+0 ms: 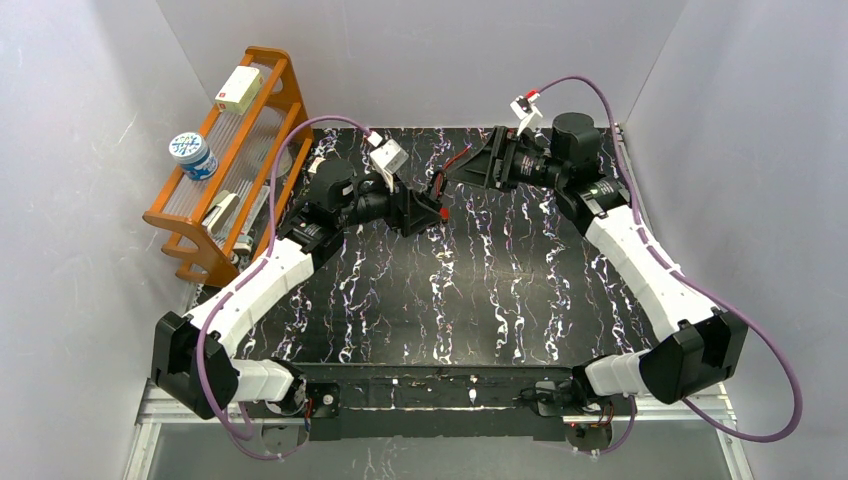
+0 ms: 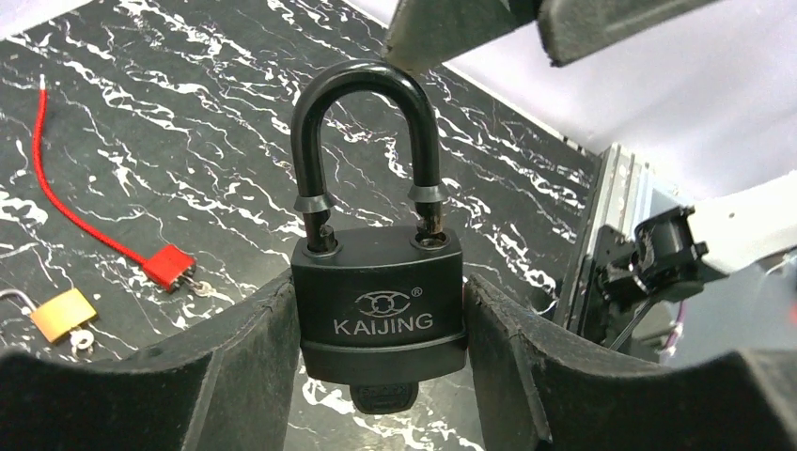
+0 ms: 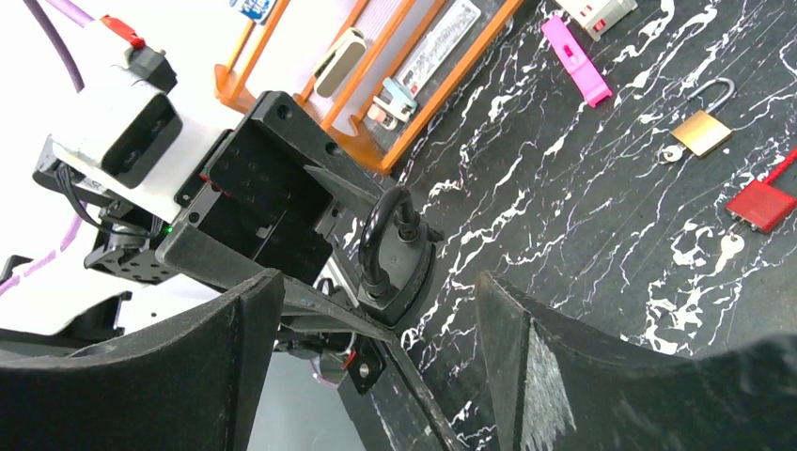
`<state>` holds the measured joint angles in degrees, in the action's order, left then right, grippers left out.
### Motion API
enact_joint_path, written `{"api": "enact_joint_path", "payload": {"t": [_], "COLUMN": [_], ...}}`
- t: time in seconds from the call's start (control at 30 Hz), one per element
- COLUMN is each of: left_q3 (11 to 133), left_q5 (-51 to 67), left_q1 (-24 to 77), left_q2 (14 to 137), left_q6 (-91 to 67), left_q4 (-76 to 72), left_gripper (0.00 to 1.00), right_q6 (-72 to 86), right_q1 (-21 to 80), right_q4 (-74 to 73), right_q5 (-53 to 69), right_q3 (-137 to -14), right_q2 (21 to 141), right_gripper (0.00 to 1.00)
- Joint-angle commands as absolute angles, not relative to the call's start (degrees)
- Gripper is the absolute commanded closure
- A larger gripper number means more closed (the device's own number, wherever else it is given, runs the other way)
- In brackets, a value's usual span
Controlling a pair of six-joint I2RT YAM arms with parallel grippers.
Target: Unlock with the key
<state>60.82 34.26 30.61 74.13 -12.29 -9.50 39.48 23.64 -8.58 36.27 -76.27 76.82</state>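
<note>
My left gripper (image 2: 378, 324) is shut on the body of a black "KAIJING" padlock (image 2: 381, 291) and holds it upright above the table. The black shackle (image 2: 365, 89) stands up from the body. A black key head (image 2: 383, 397) sticks out of the bottom of the lock. My right gripper (image 3: 376, 291) is open and empty, its fingertips (image 2: 423, 38) just above and beyond the shackle. In the right wrist view the padlock (image 3: 399, 254) sits between the left fingers. In the top view both grippers meet at the back middle, left gripper (image 1: 425, 212) and right gripper (image 1: 465, 165).
On the marbled black table (image 1: 450, 300) lie a red tag on a red cord (image 2: 169, 265), a small brass padlock (image 2: 64, 315) and a pink strip (image 3: 575, 61). An orange rack (image 1: 230, 170) with small items stands at the back left.
</note>
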Motion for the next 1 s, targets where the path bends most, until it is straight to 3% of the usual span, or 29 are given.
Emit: {"api": "enact_joint_path", "payload": {"t": [0.0, 0.4, 0.47, 0.57, 0.7, 0.83, 0.97], "left_q3": [62.77, 61.37, 60.99, 60.90, 61.30, 61.10, 60.93], "left_q5": [39.41, 43.14, 45.06, 51.09, 62.53, 71.13, 71.19], "left_q1": [30.59, 30.59, 30.59, 30.59, 30.59, 30.59, 30.59], "left_q2": [71.42, 70.44, 70.18, 70.46, 72.16, 73.20, 72.74], "left_q6": [-3.15, -4.25, -6.45, -10.28, -18.86, -25.39, -26.02], "left_q4": [-13.48, -14.11, -15.63, -18.36, -22.81, -26.62, -26.88], "left_gripper": [0.94, 0.99, 1.00, 1.00, 1.00, 1.00, 1.00], "right_q6": [35.82, 29.18, 28.42, 25.81, 21.50, 20.87, 23.39], "right_q1": [23.66, 23.71, 23.68, 23.72, 23.57, 23.52, 23.52], "right_q4": [-11.90, -23.00, -22.46, -19.10, -13.15, -6.65, -0.96], "right_q5": [39.48, 42.83, 44.09, 47.97, 47.36, 46.45, 46.00], "right_q3": [-80.02, -85.21, -84.71, -81.78, -75.83, -71.99, -69.97], "right_q2": [77.66, 84.02, 84.36, 83.57, 80.03, 78.24, 77.36], "right_gripper": [0.19, 0.28, 0.36, 0.61, 0.74, 0.77, 0.74]}}
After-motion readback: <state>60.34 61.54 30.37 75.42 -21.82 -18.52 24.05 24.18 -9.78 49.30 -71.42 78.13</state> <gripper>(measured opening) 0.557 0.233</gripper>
